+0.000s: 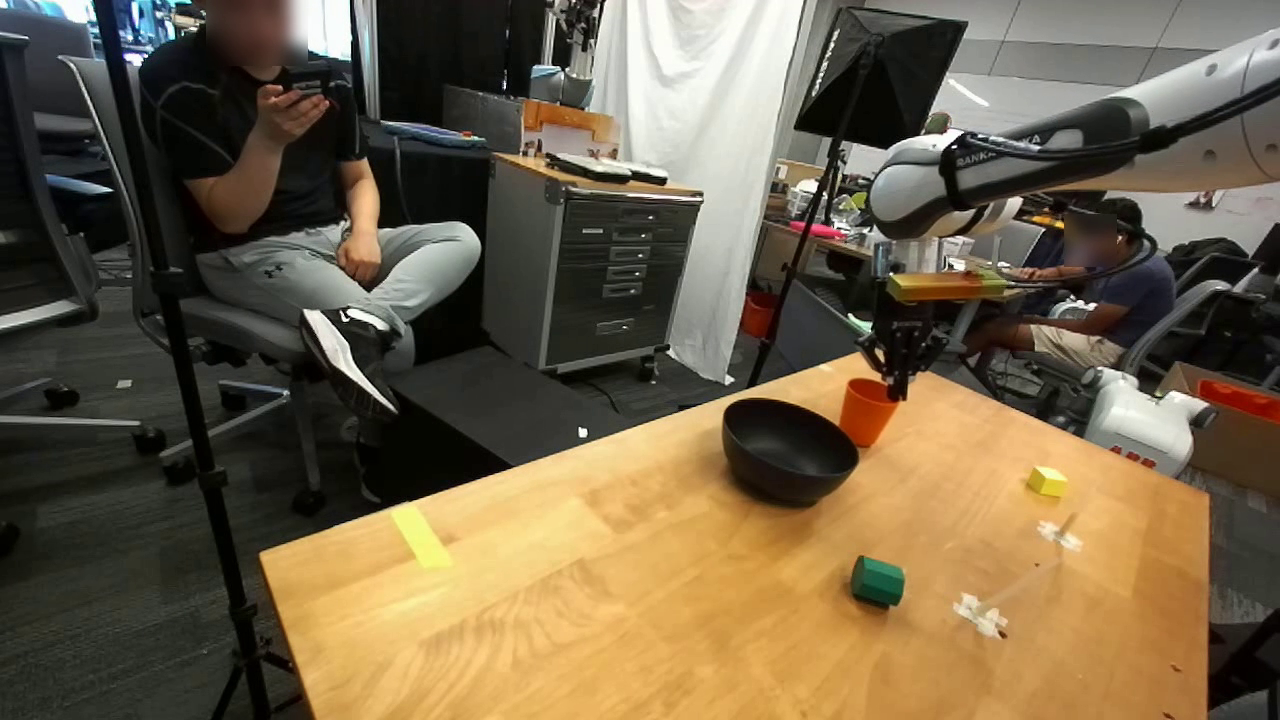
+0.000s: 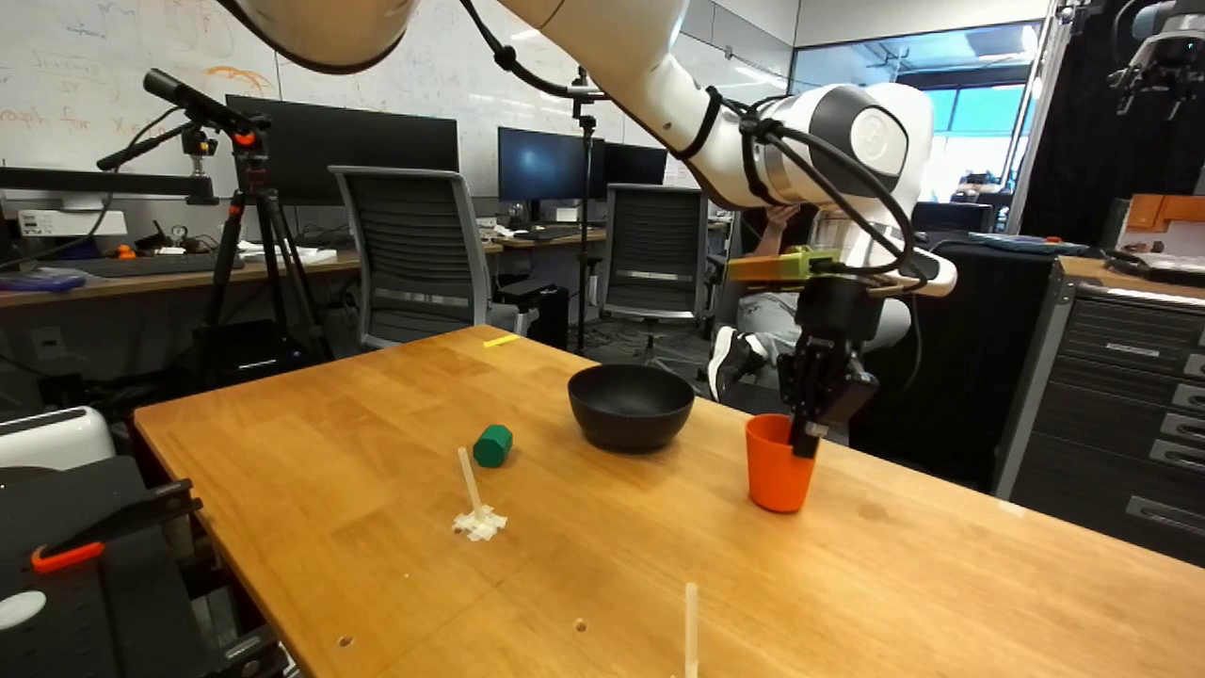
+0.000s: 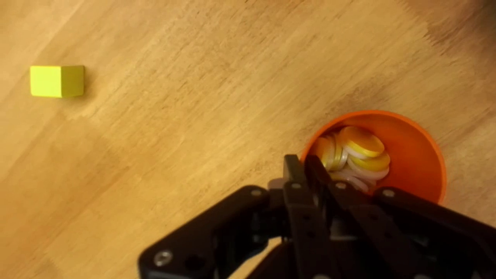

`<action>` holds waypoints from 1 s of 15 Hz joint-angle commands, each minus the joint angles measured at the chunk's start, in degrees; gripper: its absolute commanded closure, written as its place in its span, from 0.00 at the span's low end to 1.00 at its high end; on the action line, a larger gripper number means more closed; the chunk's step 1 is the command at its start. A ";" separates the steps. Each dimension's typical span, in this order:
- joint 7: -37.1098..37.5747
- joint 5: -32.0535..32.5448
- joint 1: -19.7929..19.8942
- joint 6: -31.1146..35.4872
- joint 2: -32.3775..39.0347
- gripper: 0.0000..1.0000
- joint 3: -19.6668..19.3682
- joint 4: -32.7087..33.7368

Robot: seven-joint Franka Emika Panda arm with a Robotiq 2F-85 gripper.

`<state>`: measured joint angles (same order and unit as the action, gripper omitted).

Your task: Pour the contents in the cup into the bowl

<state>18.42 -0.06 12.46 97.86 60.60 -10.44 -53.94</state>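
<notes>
The orange cup (image 2: 779,476) stands upright beside the black bowl (image 1: 790,450), its base on or very near the tabletop in both exterior views. Inside it lie the contents (image 3: 362,143), several round yellow and whitish discs heaped against one side. My gripper (image 3: 303,162) is shut on the cup's wall at the rim: one finger sits inside, the other outside, as the wrist view shows. Those fingers (image 3: 292,166) hide part of the near rim. Only dark inner surface shows in the bowl, which is apart from the gripper.
A green block (image 1: 878,582) lies on the wooden table (image 1: 600,620) in front of the bowl. A yellow cube (image 3: 57,81) rests some way from the cup. Thin sticks (image 2: 471,480) stand up from taped bases. The table's edge runs close behind bowl and cup.
</notes>
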 commanded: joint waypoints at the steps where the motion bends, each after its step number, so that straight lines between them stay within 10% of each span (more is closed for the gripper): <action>1: 0.38 1.40 -0.79 -0.36 -0.49 0.93 -0.73 -1.63; 8: 0.79 1.41 -0.90 0.60 -0.72 0.90 -0.70 -1.79; 15: 0.76 2.29 -0.91 0.12 0.01 0.58 -0.81 -2.16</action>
<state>18.55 1.24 12.35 98.06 61.16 -10.57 -55.00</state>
